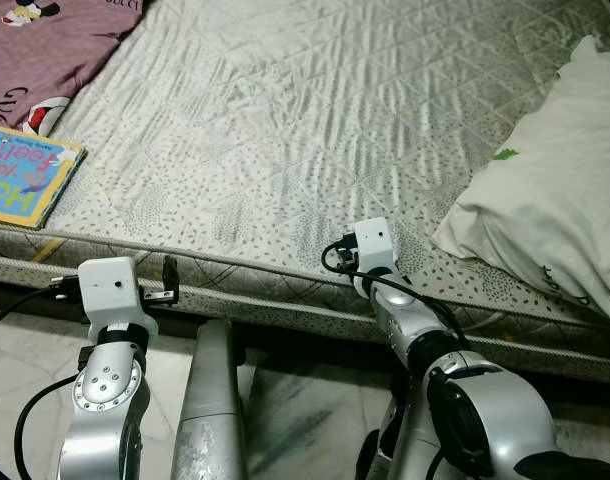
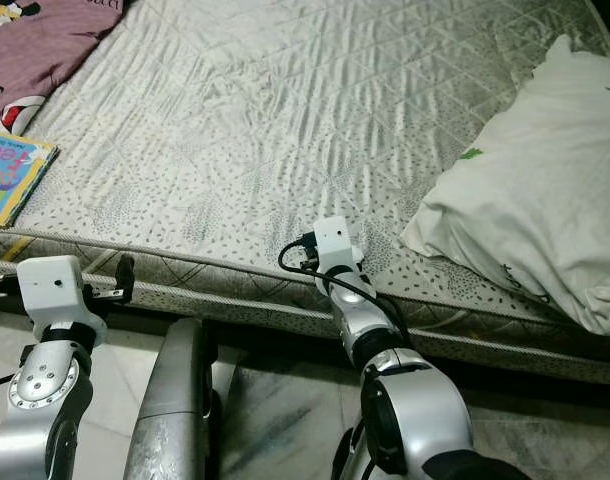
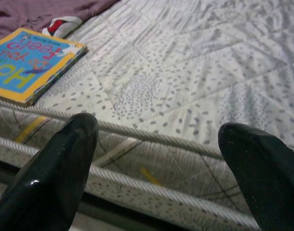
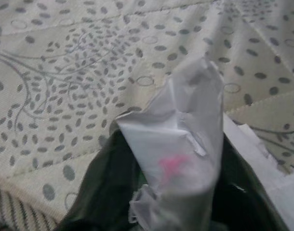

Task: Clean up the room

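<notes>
The crumpled white paper (image 4: 178,159), marked with a pink spot, was clamped between the fingers of the right end effector (image 4: 176,192), which was over the near edge of the mattress (image 1: 285,130); the left end effector (image 3: 161,163) was spread wide and held nothing, level with the mattress's near side; a children's book (image 1: 25,175) lay at the near left corner; a white pillow (image 1: 545,200) lay at the right; a purple blanket (image 1: 45,45) covered the far left.
</notes>
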Controlling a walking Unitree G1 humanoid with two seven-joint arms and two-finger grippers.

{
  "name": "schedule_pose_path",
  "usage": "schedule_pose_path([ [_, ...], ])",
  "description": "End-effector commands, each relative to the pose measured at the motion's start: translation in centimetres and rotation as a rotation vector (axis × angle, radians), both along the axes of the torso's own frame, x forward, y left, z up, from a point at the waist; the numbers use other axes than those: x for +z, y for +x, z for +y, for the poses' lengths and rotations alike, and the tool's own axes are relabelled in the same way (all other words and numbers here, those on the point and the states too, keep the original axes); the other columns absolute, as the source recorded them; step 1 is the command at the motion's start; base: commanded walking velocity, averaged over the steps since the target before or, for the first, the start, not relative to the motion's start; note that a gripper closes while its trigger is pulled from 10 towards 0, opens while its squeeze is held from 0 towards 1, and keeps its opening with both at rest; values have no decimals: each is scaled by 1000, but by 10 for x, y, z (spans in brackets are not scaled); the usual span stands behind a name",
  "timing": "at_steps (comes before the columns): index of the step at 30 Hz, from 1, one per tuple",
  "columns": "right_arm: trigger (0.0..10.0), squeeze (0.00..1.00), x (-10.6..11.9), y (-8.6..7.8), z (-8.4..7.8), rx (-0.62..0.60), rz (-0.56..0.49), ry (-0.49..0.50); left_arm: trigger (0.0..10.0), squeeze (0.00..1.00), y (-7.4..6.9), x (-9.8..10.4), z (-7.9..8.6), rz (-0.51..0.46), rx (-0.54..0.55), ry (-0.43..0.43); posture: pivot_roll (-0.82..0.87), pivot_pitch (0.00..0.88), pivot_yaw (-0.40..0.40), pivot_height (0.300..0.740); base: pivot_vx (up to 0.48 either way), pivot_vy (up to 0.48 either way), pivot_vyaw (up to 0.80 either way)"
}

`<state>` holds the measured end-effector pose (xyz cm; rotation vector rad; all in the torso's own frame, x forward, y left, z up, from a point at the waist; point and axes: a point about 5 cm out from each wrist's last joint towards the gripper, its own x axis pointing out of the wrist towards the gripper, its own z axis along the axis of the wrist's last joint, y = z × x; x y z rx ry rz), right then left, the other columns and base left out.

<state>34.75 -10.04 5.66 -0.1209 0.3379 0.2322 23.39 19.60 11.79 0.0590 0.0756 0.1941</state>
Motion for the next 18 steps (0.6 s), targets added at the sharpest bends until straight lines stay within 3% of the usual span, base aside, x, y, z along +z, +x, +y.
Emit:
schedule_pose_path([
  [1, 0, 0, -13, -8, 0, 11, 70, -14, 10000, 0, 0, -4, 1, 10, 8, 8, 118, 117, -35, 530, 0, 0, 0],
  [10, 0, 0, -13, -8, 2, 28, 80, -22, 10000, 0, 3, -5, 2, 1, 12, 10, 117, 95, -39, 530, 0, 0, 0],
  [13, 0, 0, -7, -4, 4, 32, 44, -5, 10000, 0, 10, -5, -3, -12, 2, 1, 106, 51, -41, 530, 0, 0, 0],
  [18, 0, 0, 7, 4, 4, -1, -15, 101, 10000, 0, 17, -7, -9, -28, -17, -12, 89, 10, -33, 530, 0, 0, 0],
])
